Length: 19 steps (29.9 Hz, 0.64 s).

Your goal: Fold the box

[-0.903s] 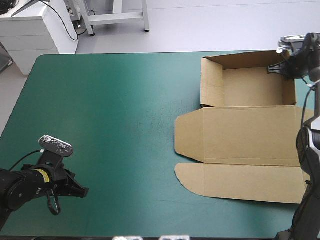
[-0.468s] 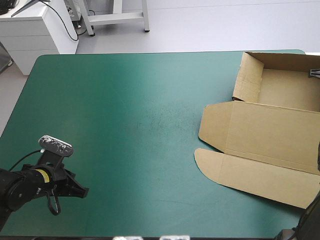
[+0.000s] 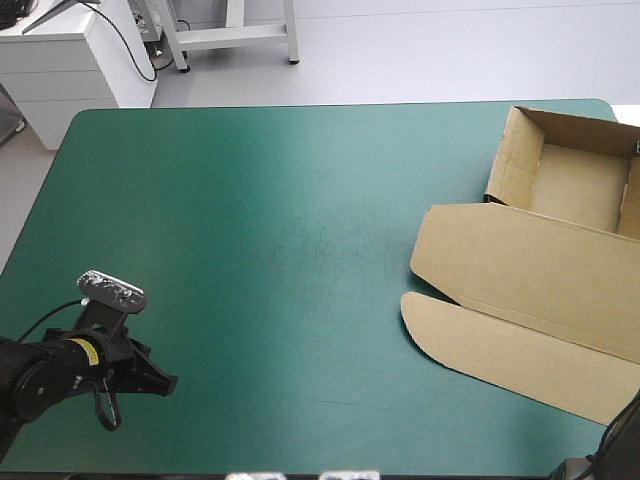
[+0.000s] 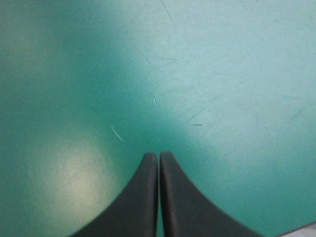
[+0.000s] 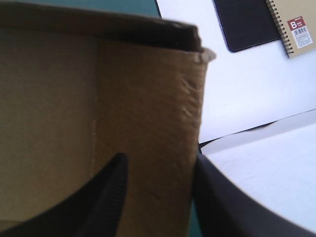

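Note:
The brown box [image 3: 530, 270] lies at the table's right edge as an open tray [image 3: 580, 185] with raised walls. Its lid and rounded flap [image 3: 500, 350] lie flat toward the near side, and its right part runs out of the high view. In the right wrist view my right gripper [image 5: 159, 157] is partly open around the tray's wall [image 5: 148, 98], with one black finger inside the tray and one outside. It does not show in the high view. My left gripper [image 3: 165, 382] rests at the near left, far from the box. It is shut on nothing [image 4: 159, 155] above bare teal-green cover [image 4: 197, 74].
The teal-green cover [image 3: 280, 250] stretches bare from the box to the left arm. Beyond the table's right edge, the right wrist view shows a white surface with a spiral notebook [image 5: 296, 27] and a black pad [image 5: 247, 24].
The box has slid to the right and turned a little, so its right part now leaves the high view. Most of the right arm has gone out of that view. The left arm has stayed still.

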Motion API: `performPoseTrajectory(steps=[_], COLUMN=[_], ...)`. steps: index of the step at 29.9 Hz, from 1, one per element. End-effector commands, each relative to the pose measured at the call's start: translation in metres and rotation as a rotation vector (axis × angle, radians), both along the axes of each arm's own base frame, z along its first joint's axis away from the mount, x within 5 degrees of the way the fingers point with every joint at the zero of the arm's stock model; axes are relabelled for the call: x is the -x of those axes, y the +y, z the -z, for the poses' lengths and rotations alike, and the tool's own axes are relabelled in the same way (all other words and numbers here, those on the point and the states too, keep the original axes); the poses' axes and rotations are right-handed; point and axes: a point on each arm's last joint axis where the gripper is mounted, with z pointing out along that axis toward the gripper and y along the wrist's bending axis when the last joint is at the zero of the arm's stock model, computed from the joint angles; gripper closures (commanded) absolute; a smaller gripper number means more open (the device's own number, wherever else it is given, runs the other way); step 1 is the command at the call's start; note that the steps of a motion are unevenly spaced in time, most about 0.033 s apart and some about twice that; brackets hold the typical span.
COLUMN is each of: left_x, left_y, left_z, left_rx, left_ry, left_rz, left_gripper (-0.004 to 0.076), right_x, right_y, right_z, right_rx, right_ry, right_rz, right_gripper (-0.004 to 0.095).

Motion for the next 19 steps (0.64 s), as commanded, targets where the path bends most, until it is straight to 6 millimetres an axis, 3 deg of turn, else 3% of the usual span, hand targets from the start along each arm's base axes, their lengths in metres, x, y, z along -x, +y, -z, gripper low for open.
performPoseTrajectory(steps=[1, 4, 9, 13, 19], left_x=[-0.003, -0.003, -0.003, -0.003, -0.003], left_y=[-0.002, -0.002, -0.002, -0.002, -0.002], left_z=[-0.009, -0.009, -0.009, -0.009, -0.009], left_rx=[0.026, 0.026, 0.026, 0.026, 0.028], left_ry=[-0.059, -0.059, -0.059, -0.059, -0.058], left_rz=[0.004, 0.004, 0.004, 0.004, 0.000], left_gripper=[0.0731, 0.0731, 0.0731, 0.0731, 0.0731], right_x=[0.012, 0.014, 0.016, 0.020, 0.020], right_y=[0.003, 0.007, 0.016, 0.025, 0.050], right_z=[-0.041, -0.045, -0.057, -0.071, -0.088], right_rx=[0.050, 0.020, -0.040, -0.084, -0.178], right_ry=[-0.127, -0.122, -0.184, -0.241, -0.327], right_rz=[-0.001, -0.008, -0.024, -0.045, -0.108], right_gripper=[0.0188, 0.0151, 0.0262, 0.0436, 0.0820])
